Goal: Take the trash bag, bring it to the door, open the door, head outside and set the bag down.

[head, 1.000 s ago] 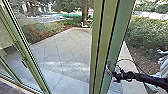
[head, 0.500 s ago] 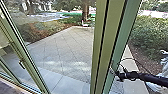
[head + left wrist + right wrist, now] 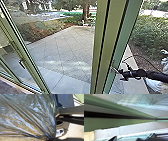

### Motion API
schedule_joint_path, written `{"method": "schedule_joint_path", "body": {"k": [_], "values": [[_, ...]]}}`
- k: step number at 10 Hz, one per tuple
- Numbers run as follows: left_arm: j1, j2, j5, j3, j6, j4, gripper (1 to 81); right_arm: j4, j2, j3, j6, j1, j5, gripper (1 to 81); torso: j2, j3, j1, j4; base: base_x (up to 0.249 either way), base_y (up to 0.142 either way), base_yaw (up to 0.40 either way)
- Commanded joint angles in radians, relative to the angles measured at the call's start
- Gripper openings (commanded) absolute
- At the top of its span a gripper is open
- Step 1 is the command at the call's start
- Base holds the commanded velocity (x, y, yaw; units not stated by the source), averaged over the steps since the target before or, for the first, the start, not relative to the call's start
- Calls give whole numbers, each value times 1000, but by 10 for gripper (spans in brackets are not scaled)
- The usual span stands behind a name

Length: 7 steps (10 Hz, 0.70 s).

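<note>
Moved since a second ago: seen from the head, the green door frame [image 3: 103, 50] sits farther right against the yard behind it, and our right arm [image 3: 147, 74] has shifted right with it, its dark end now a little farther off the frame's near edge.
Head view, right tool: we have it [image 3: 120, 72] just beside the green door frame, at the frame's right edge; we cannot tell how wide or narrow it stands.
Head view, cable: a thin dark loop [image 3: 143, 57] rises above our right arm, right of the frame.
Head view, yard: pale paving [image 3: 65, 50] spreads left of the frame, a tree trunk [image 3: 85, 11] beyond it; green bushes [image 3: 150, 32] grow to the frame's right.
Head view, glazed frame: another green upright [image 3: 26, 58] with a dark handle [image 3: 22, 64] leans well to the left of the door frame.
Left wrist view, trash bag: we see the shiny, see-through bag [image 3: 27, 115] close up, its folds drawn together towards one point.
Left wrist view, left tool: we cannot tell its state.
Right wrist view, green door frame: its long bar, with a dark groove, runs close by, pale paving on both sides.
</note>
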Motion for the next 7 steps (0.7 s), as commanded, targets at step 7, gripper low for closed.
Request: {"method": "schedule_joint_path", "body": {"k": [7], "values": [[-10,1,79,4,9,2,10,-265,-242,-22,17,350,-264,811,0,-2,0,1,0,0,0]]}}
